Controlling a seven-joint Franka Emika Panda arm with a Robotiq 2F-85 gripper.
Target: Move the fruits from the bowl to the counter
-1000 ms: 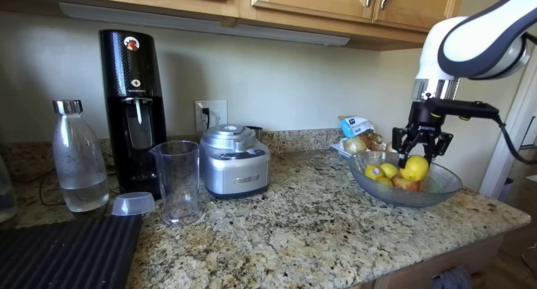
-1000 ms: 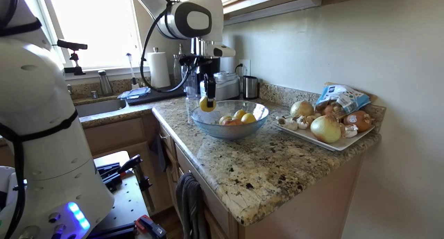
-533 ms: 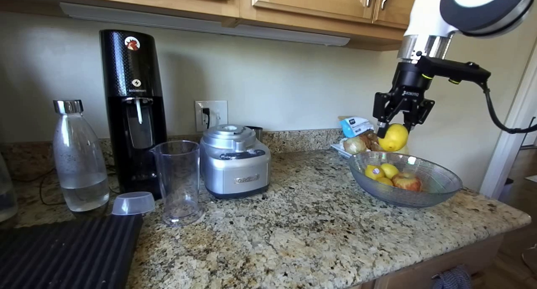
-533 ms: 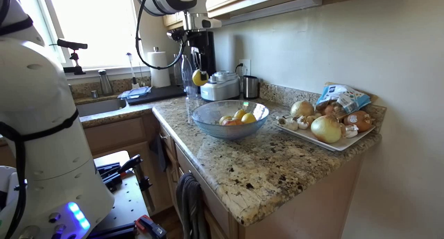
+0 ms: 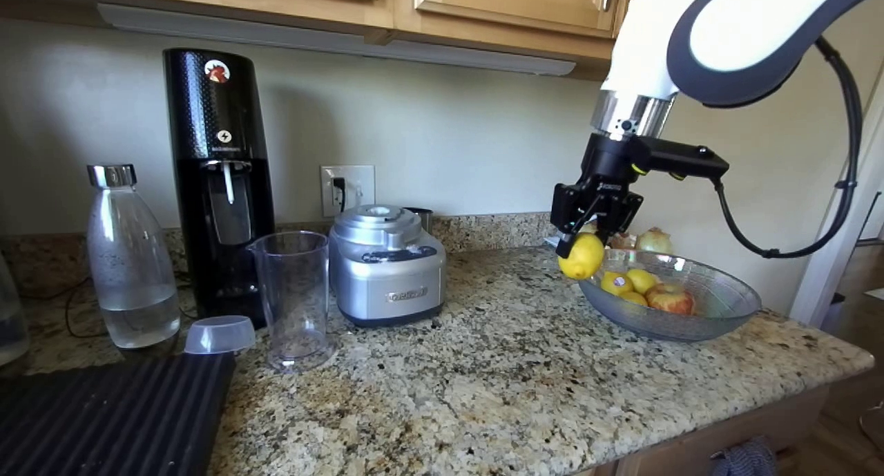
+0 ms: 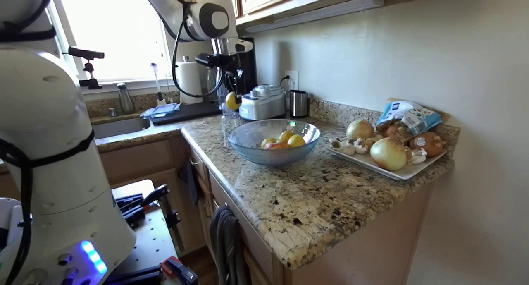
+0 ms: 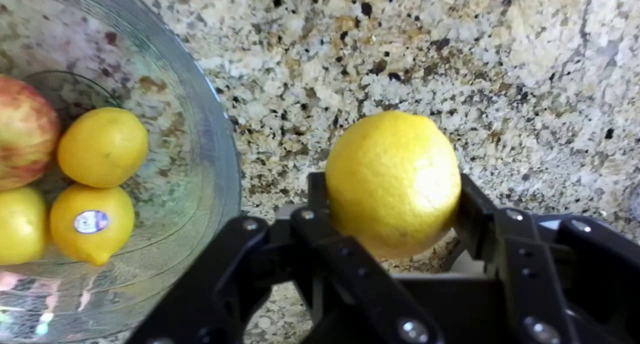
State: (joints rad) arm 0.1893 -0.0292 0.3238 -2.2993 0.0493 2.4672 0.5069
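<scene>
Saw gripper [image 7: 394, 194], jaws clamped on a lemon [image 5: 581, 256], over the counter [image 5: 483, 372] beside the bowl [image 5: 663, 328]. Judged it light, firm, slightly slick; fat middle seemed best hold.

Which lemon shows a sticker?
In the wrist view, the lower-right lemon in the bowl; the upper lemon, lower-left lemon and held lemon show none.

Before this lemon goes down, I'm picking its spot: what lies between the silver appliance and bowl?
An exterior view shows bare counter there; the hand holds the lemon above it.
</scene>
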